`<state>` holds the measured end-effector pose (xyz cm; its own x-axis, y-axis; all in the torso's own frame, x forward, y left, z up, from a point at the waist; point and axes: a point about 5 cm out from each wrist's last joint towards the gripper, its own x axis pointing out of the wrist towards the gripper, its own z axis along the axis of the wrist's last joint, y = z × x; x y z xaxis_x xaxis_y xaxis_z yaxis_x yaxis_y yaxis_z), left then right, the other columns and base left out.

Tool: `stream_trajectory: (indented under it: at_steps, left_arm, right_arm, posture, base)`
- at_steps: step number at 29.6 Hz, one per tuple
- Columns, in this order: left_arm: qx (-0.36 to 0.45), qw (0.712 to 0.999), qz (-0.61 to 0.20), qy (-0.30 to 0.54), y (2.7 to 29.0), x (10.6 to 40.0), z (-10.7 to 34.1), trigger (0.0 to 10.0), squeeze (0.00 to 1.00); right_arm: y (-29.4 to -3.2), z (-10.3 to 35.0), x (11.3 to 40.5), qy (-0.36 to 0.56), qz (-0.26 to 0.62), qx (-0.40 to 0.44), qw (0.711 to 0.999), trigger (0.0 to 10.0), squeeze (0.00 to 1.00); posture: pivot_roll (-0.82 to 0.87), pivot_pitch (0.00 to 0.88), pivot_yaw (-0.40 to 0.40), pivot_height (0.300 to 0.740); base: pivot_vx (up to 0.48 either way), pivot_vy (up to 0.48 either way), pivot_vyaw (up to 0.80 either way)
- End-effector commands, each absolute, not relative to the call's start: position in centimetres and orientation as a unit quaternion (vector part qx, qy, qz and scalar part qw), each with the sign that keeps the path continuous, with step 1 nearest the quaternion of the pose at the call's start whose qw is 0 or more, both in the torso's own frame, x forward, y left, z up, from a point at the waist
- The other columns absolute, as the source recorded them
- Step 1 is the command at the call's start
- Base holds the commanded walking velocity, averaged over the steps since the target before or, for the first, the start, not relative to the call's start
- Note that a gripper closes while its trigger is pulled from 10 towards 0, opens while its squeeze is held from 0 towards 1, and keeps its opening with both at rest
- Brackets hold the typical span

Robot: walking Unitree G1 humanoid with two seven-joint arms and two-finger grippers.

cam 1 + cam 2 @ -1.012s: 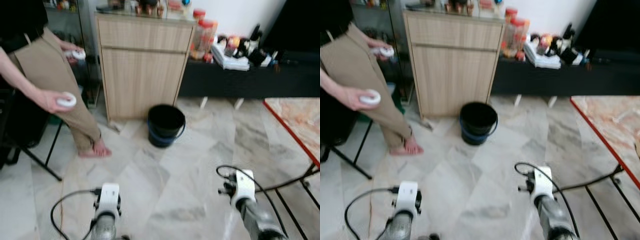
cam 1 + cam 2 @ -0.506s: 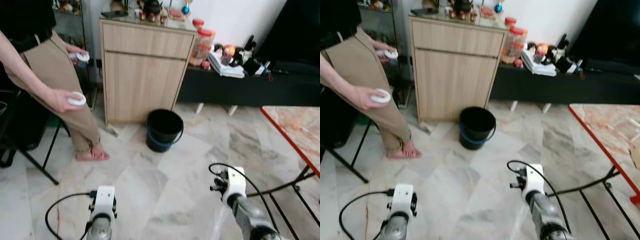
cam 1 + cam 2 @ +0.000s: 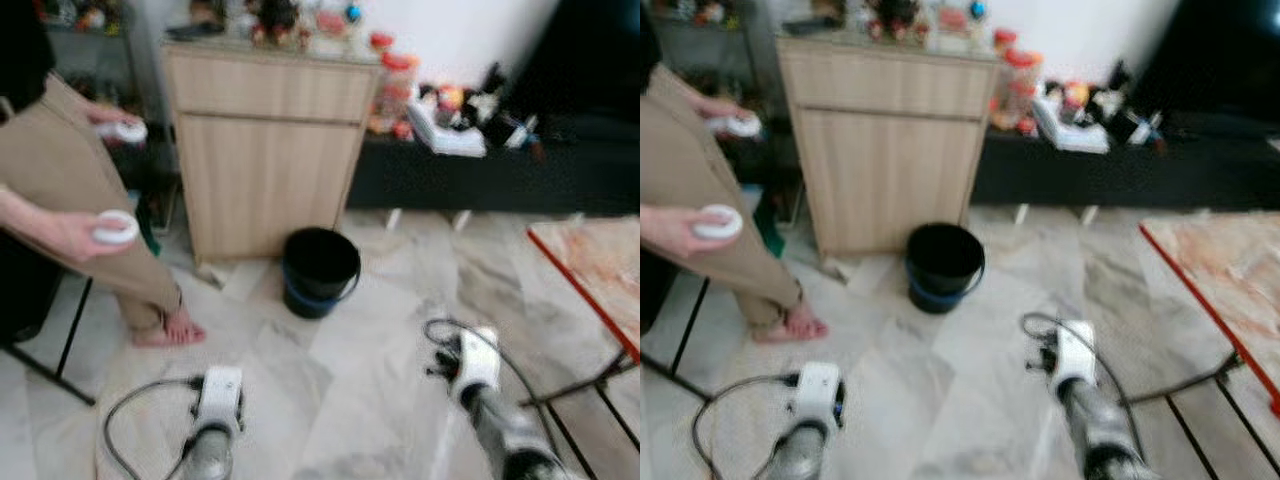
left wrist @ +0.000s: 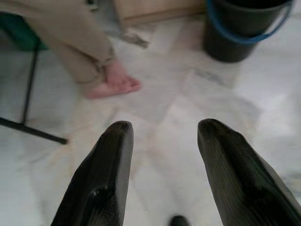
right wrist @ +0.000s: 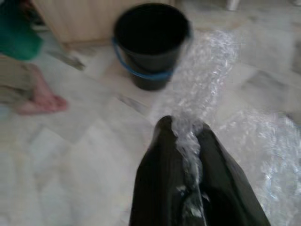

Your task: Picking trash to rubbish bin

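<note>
- My right gripper (image 5: 186, 141) has its two black fingers pressed together on a crumpled sheet of clear bubble wrap (image 5: 207, 84); the sheet trails out past the fingertips and off to one side.
- My left gripper (image 4: 162, 136) hangs with its fingers apart, nothing between them, over bare marble floor (image 3: 330, 390).
- The round black plastic bucket with a blue handle (image 3: 320, 270) stands upright on the floor, just in front of the light wooden cabinet (image 3: 265, 150).
- Key relation: from my right gripper the bucket lies at about 11 o'clock, ahead and a little to my left, well apart, mouth open upward.
- From my left gripper it lies at about 1 o'clock; the loaded right arm looks no farther off than the left.
- A person in tan trousers (image 3: 70, 190) stands at 10 o'clock, a white controller (image 3: 115, 228) in hand.
- Judgement: the trash is gripped, not yet binned.
</note>
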<state>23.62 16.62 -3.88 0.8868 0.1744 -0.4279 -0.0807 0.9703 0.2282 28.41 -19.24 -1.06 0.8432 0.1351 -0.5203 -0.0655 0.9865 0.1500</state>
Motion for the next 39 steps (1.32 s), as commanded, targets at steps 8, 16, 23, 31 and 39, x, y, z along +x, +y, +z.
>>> stream_trajectory:
  at_steps: [8, 16, 23, 31, 39]
  left_arm:
    - [0.088, 0.969, 0.055, 0.226, 14.8, 23.8, -3.8, 10.0, 0.0]
    - [0.092, 0.969, 0.056, 0.224, 14.8, 23.8, -3.8, 10.0, 0.0]
    - [0.096, 0.969, 0.056, 0.219, 15.0, 24.0, -3.6, 10.0, 0.0]
    - [0.099, 0.971, 0.049, 0.21, 14.9, 24.6, -3.2, 10.0, 0.0]
    - [0.097, 0.973, 0.047, 0.206, 14.6, 24.8, -3.0, 10.0, 0.0]
  right_arm:
    - [-20.6, -0.3, 28.9, 0.264, 0.046, 0.051, 0.962, 10.0, 0.0]
    - [-20.5, -0.7, 28.5, 0.274, 0.055, 0.053, 0.959, 10.0, 0.0]
    - [-19.9, -0.6, 28.7, 0.271, 0.063, 0.055, 0.959, 10.0, 0.0]
    - [-19.3, -0.4, 29.0, 0.263, 0.071, 0.058, 0.96, 10.0, 0.0]
    - [-19.0, -0.1, 29.3, 0.253, 0.085, 0.042, 0.963, 10.0, 0.0]
  posture:
    - [0.04, 0.072, -0.193, 0.74]
    - [0.04, 0.073, -0.193, 0.74]
    - [0.05, 0.06, -0.184, 0.74]
    - [0.04, 0.052, -0.17, 0.74]
    - [0.03, 0.035, -0.168, 0.74]
  base:
    - [0.353, 0.0, 0.0]
    - [0.351, 0.0, -0.26]
    - [0.351, 0.0, 0.0]
    - [0.352, 0.0, 0.0]
    - [0.352, 0.0, 0.0]
